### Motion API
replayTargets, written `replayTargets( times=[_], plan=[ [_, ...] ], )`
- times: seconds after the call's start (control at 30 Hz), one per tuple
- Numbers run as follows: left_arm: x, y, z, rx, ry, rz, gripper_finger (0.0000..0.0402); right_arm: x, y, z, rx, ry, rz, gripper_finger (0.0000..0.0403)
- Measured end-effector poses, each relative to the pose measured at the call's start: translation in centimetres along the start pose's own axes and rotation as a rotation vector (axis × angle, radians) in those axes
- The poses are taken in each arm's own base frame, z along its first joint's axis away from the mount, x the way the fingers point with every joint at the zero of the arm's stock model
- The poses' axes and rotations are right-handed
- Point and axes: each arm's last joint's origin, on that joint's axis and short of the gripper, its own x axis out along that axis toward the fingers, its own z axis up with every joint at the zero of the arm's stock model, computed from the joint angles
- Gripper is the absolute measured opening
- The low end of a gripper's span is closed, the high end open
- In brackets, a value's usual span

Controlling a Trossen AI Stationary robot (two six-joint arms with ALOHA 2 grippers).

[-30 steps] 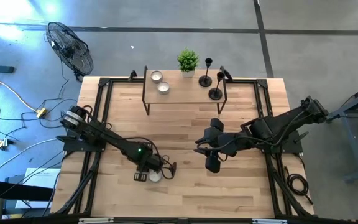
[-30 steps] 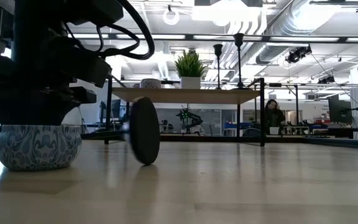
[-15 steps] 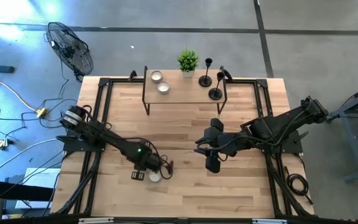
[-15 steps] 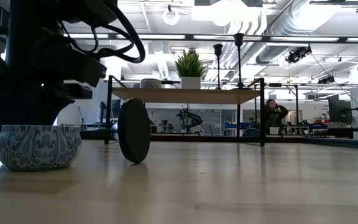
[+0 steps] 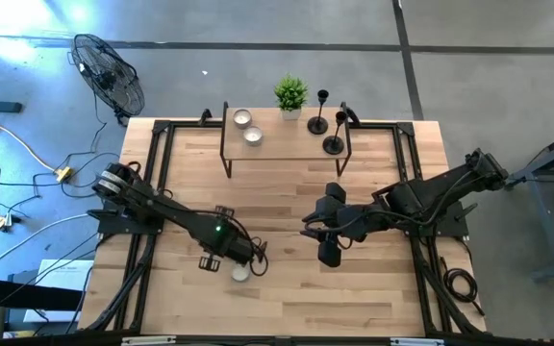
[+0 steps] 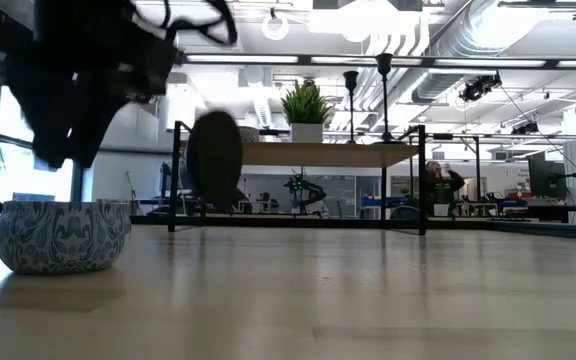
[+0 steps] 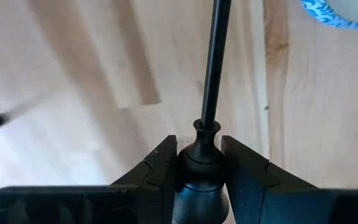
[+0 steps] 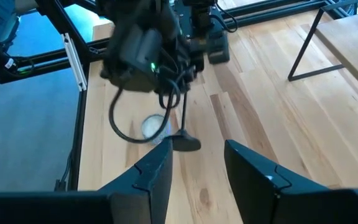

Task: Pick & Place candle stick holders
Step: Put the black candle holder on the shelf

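The left gripper, clamped on a candlestick holder, has lifted it clear of the table at seven o'clock; transport begins. The right gripper waits, fingers apart, centre-right

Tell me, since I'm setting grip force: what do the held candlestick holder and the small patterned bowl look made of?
Candlestick holder: probably metal, painted matte black; slim, rigid stem with only a dull sheen. Patterned bowl: likely glazed ceramic, with a smooth blue-and-white print.
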Motion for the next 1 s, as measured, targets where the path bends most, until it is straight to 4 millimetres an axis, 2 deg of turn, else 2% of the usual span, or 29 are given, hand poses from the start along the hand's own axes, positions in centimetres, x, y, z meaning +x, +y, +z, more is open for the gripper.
replayTargets(
  times=[0.27, 0.5, 0.7, 0.9, 1.0],
  plan=[
    [-6.7, 1.8, -0.6, 0.039, 0.041, 0.168, 0.0097, 0.0, -0.2, -0.5, 0.041, 0.055, -0.009, 0.0139],
    [-11.8, 2.8, -0.5, 0.059, -0.164, 0.214, 0.0097, -0.1, -0.5, -0.9, 0.095, 0.096, -0.039, 0.0139],
    [-13.9, 3.5, -0.6, 0.131, -0.241, 0.330, 0.0097, -0.1, -0.4, -0.9, 0.101, 0.114, -0.009, 0.0139],
    [-14.9, 3.9, -0.5, 0.223, -0.258, 0.422, 0.0097, 0.1, -0.5, -0.8, 0.105, 0.130, 0.029, 0.0139],
    [-15.0, 4.0, -0.5, 0.286, -0.239, 0.495, 0.0097, 0.2, -1.3, -0.4, 0.124, 0.123, 0.014, 0.0139]
  ],
)
